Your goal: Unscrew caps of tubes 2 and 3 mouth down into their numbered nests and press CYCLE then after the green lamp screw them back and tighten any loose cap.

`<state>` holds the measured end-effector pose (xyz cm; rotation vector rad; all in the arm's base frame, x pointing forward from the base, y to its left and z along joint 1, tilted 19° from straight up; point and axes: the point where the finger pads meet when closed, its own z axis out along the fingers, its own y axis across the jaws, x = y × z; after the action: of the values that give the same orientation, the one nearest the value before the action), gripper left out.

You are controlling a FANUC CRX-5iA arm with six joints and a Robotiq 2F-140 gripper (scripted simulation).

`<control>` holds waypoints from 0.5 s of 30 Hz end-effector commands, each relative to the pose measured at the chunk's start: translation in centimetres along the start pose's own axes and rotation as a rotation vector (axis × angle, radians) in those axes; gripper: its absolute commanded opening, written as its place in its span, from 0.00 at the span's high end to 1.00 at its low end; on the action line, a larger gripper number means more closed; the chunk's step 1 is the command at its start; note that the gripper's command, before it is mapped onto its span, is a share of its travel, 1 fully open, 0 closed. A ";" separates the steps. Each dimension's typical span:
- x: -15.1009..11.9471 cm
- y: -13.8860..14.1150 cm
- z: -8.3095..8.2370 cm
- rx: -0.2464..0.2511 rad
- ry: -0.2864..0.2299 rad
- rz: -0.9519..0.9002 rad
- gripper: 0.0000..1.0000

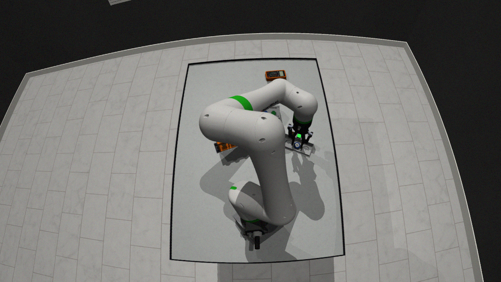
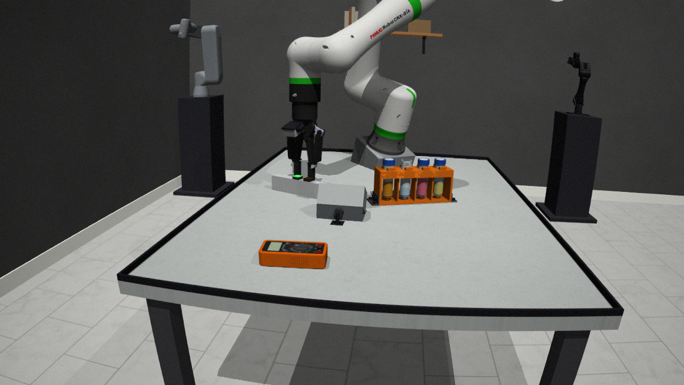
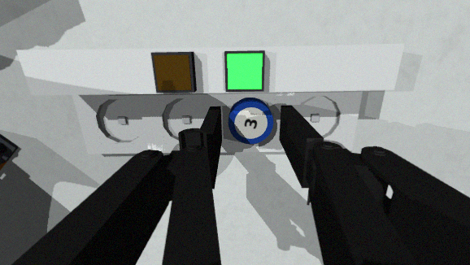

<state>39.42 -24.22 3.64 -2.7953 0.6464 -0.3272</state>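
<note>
The blue cap marked 3 (image 3: 249,120) sits in the third nest of the white cap tray. My gripper (image 3: 250,123) is low over the tray, open, with one finger on each side of this cap and a small gap on both sides. It also shows in the top and exterior views (image 1: 299,139) (image 2: 303,173). The green lamp (image 3: 244,71) is lit and the amber lamp (image 3: 172,71) is dark. The other nests (image 3: 118,119) (image 3: 184,119) (image 3: 319,118) are empty. In the orange rack (image 2: 414,183), one tube (image 2: 407,165) is uncapped and the other three carry blue caps.
The grey key housing (image 2: 341,201) stands between the tray and the rack, mostly hidden by the arm from above. An orange multimeter (image 2: 293,253) lies near the table's far end from the arm's base.
</note>
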 end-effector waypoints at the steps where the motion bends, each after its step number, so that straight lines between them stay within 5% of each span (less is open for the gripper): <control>1: 0.1 0.0 0.0 -0.001 0.002 0.000 0.64; 14: 0.1 0.0 0.4 -0.001 0.002 0.000 0.64; 15: 0.1 0.0 0.4 -0.001 0.002 0.000 0.70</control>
<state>39.56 -24.12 3.15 -2.7953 0.6464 -0.3273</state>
